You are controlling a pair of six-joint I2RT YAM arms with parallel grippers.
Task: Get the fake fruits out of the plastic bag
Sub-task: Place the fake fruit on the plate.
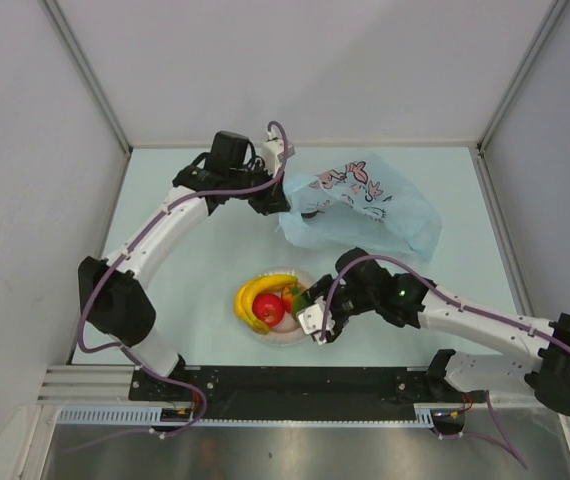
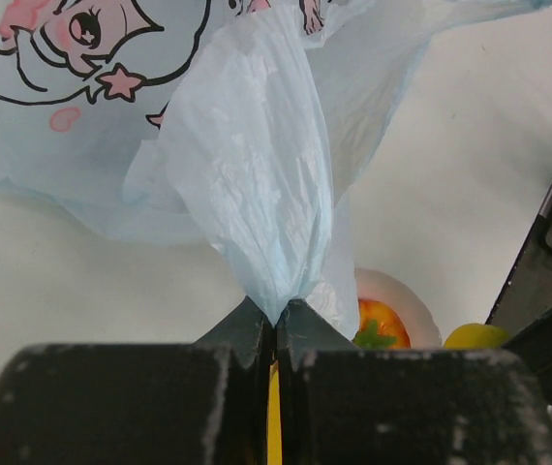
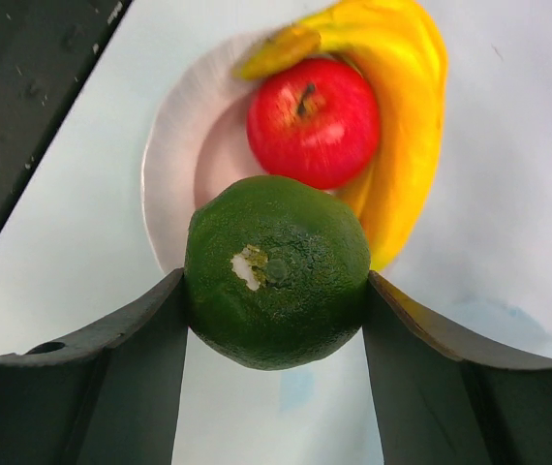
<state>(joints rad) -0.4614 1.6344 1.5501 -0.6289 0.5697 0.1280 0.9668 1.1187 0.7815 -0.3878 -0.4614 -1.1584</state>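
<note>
The light-blue plastic bag (image 1: 365, 205) lies at the back of the table, cartoon print up. My left gripper (image 1: 270, 200) is shut on a gathered edge of the bag (image 2: 247, 174) and holds it lifted; its tips (image 2: 276, 325) pinch the film. My right gripper (image 1: 310, 305) is shut on a green round fruit (image 3: 276, 271) and holds it above the right edge of the white plate (image 3: 174, 165). A red apple (image 3: 313, 121) and a yellow banana (image 3: 402, 145) lie on the plate (image 1: 280, 338). An orange-red fruit (image 2: 381, 325) shows on the plate behind the bag's hanging edge.
The right arm's black links (image 2: 547, 262) stand close to the plate on its right. Grey walls enclose the table on three sides. The black base rail (image 1: 285, 385) runs along the near edge.
</note>
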